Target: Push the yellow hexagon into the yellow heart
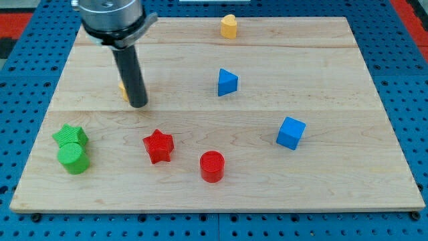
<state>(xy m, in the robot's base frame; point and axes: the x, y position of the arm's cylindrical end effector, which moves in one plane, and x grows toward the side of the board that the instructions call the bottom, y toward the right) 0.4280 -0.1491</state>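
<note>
Rod hides most of the small yellow hexagon block (123, 90)
My tip (138, 104), clawless, touches it near the wooden table's (348, 140) left edge; yellow heart block (229, 26) sits at the top edge, blue triangular block (227, 82) between.

The wooden board (321, 181) carries a yellow heart (229, 26) at 12 o'clock, a blue triangle (227, 82) near centre, a blue cube (291, 132) at 4, a red cylinder (212, 166) and red star (158, 146) at 6, a green star (70, 136) touching a green cylinder (73, 158) at 8, and a mostly hidden yellow hexagon (123, 89) at 10.

The rod (131, 73) hides nearly all of the yellow hexagon (122, 89)
</note>
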